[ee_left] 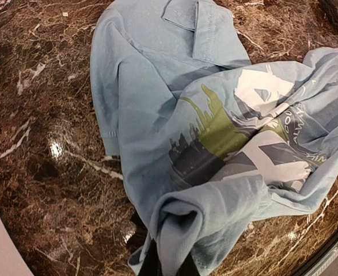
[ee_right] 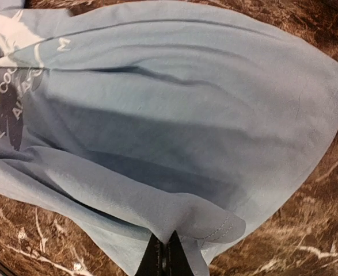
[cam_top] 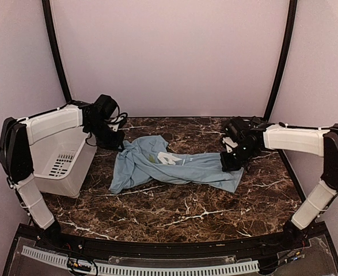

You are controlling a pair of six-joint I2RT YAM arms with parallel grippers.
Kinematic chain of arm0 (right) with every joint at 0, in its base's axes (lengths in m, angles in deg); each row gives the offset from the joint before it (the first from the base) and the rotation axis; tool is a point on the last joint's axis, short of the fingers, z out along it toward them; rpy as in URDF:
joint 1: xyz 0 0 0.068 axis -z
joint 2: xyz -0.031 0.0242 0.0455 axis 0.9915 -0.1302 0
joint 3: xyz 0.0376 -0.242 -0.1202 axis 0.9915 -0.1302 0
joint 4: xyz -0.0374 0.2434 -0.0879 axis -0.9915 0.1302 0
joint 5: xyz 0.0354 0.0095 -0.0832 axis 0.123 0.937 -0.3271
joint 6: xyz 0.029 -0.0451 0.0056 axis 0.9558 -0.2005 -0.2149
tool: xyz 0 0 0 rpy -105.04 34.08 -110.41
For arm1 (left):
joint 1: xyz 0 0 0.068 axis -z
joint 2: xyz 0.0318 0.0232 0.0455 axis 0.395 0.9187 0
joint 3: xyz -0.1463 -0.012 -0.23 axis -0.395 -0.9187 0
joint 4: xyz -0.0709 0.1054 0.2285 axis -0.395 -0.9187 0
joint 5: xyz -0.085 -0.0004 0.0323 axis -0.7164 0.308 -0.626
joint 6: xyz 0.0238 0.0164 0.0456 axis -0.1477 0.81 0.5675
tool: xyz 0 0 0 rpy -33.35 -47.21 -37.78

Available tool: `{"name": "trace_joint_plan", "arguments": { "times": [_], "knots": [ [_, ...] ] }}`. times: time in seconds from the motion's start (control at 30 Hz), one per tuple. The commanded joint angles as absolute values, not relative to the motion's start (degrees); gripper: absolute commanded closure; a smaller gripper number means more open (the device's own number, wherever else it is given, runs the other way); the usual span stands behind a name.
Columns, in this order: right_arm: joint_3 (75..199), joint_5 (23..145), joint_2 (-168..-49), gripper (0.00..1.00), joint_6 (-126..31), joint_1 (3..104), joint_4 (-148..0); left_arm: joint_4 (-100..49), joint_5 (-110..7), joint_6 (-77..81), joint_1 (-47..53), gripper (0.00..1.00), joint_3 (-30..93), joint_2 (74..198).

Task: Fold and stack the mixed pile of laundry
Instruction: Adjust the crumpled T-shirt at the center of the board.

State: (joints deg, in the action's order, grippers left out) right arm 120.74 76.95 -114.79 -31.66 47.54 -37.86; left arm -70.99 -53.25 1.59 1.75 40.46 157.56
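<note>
Barely started: the crumpled light blue printed T-shirt [cam_top: 174, 167] lies unfolded mid dark marble surface [cam_top: 186, 215]. My left fingers [ee_left: 147, 263] pinch 1 bunched edge, right fingers [ee_right: 156, 257] clamp the opposite hem. 0 folds, no stack yet.

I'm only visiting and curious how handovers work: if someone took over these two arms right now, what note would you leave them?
Left gripper: jaws shut on a bunched fold at the far-left end of the light blue printed fabric T-shirt.
Right gripper: jaws shut on the shirt's stitched hem at its right end.
The shirt lies crumpled and unfolded on the dark brown marble table. The white slatted plastic bin stands at the left.
Done: both ends gripped.
Left: spread, fold, stack. A second, dark garment shows at the back right of the table.
</note>
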Motion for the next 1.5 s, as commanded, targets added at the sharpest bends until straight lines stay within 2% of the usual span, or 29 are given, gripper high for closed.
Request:
{"name": "trace_joint_plan", "arguments": {
  "times": [0.0, 0.07, 0.17, 0.27, 0.37, 0.5, 0.6, 0.7, 0.8, 0.9, 1.13, 1.3, 1.47],
  "knots": [
    [130.35, 83.81, -125.44, 1.00, -39.34, 52.22, -41.62, -73.17, -50.85, 2.94, 1.24, 1.00, 46.78, 164.72],
    [134.98, 84.65, -130.71, 0.96, -41.08, 52.81, -41.57, -73.01, -50.38, 3.00, 0.99, 1.00, 49.06, 167.90],
    [140.93, 82.02, -136.28, 0.78, -42.45, 54.05, -41.66, -72.54, -49.59, 2.66, 0.57, 1.00, 52.03, 171.78],
    [144.06, 79.77, -137.10, 0.50, -43.08, 55.70, -40.28, -72.08, -49.04, 1.42, -0.36, 1.00, 53.09, 174.24],
    [141.45, 79.62, -131.37, 0.38, -42.91, 56.10, -41.43, -71.52, -47.97, 0.54, -0.93, 1.00, 52.87, 174.81],
    [133.14, 89.01, -122.36, 0.37, -41.46, 56.42, -44.97, -71.33, -48.49, -0.20, -1.28, 1.00, 52.54, 175.07],
    [124.73, 95.50, -116.41, 0.43, -39.94, 55.16, -48.10, -71.31, -50.06, -0.19, -1.29, 1.00, 51.96, 174.47],
    [120.70, 94.30, -114.83, 0.49, -39.66, 52.70, -49.05, -70.89, -51.42, -0.33, -1.29, 1.00, 51.32, 173.40],
    [119.28, 90.43, -116.36, 0.59, -40.85, 51.74, -49.18, -70.87, -52.47, -0.22, -1.29, 1.00, 51.56, 173.14],
    [120.45, 85.61, -120.42, 0.62, -38.60, 52.14, -47.11, -70.84, -53.09, -0.22, -1.29, 1.00, 51.90, 173.04],
    [118.39, 85.87, -123.40, 0.60, -35.07, 52.76, -50.79, -70.80, -53.16, -0.27, -1.29, 1.00, 52.22, 173.03],
    [116.75, 87.95, -125.22, 0.50, -33.33, 54.16, -53.17, -70.61, -53.19, -0.25, -1.29, 1.00, 52.30, 173.01],
    [115.94, 89.10, -126.52, 0.45, -32.02, 54.93, -54.93, -70.14, -53.23, -0.39, -1.29, 1.00, 52.23, 173.18]
  ]
}}
